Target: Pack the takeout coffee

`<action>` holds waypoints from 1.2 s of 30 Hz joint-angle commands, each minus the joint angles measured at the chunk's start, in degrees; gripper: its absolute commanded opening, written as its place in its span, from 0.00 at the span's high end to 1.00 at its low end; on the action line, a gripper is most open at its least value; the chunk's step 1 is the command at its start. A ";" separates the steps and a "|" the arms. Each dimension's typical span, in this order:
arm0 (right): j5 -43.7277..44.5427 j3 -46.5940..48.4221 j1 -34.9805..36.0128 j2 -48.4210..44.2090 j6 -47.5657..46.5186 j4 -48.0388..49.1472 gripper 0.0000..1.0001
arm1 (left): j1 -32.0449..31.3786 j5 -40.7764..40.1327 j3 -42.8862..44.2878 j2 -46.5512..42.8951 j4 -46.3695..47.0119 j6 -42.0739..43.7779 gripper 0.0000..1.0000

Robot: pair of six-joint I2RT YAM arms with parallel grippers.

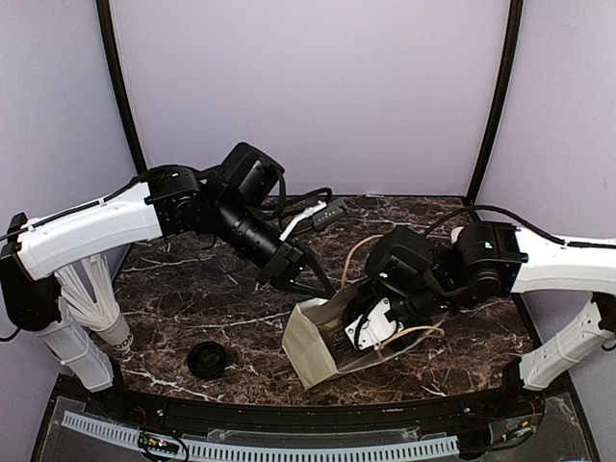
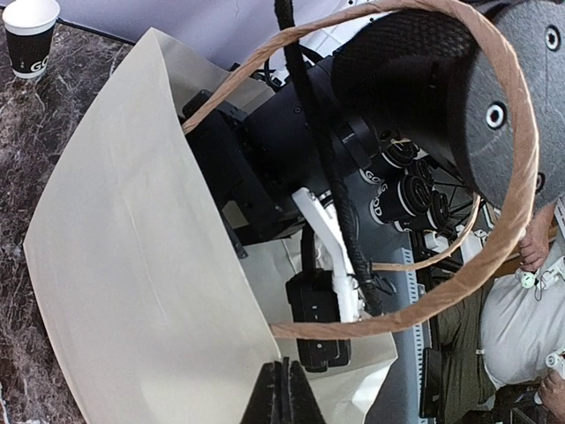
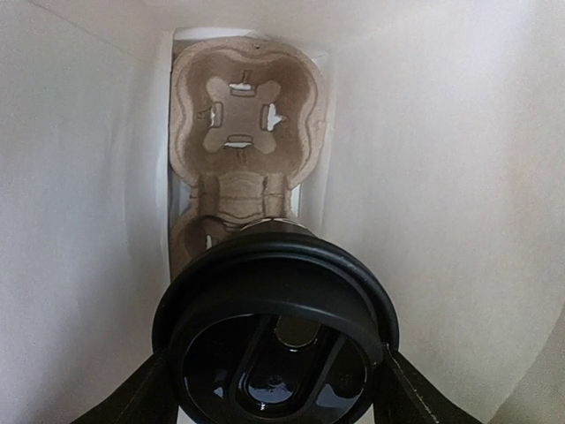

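Note:
The takeout coffee (image 3: 275, 344), a black cup with a black plastic lid, hangs inside the white paper bag (image 1: 310, 351), its lid facing the right wrist camera. My right gripper (image 3: 275, 387) is shut on the cup, one finger on each side of the lid. Below the cup, a brown pulp cup carrier (image 3: 243, 115) lies on the bag's bottom. In the top view the right gripper (image 1: 371, 332) reaches into the bag's mouth. My left gripper (image 2: 284, 395) is shut on the bag's upper rim (image 1: 322, 294), holding the mouth apart.
A loose flat black lid (image 1: 207, 359) lies on the marble table (image 1: 221, 289) near the front left. A lidless black cup with a white rim (image 2: 31, 35) stands at the back right. The bag's twisted paper handle (image 2: 508, 159) loops around the right arm.

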 commanded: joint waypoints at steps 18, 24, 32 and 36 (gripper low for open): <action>-5.30 -1.72 -8.64 3.18 -1.22 1.85 0.97 | 2.05 2.71 -1.23 1.46 2.65 2.32 1.00; -3.84 -0.99 -9.07 5.78 -0.49 1.33 0.97 | 2.58 3.72 -0.87 1.89 2.70 2.85 1.00; -7.07 0.75 -10.64 10.07 0.66 0.26 0.97 | 3.81 2.02 -0.49 1.68 3.78 3.69 0.80; -8.74 2.29 -11.37 11.15 0.80 -0.45 0.97 | 6.06 -4.19 0.11 -1.87 4.50 4.85 0.56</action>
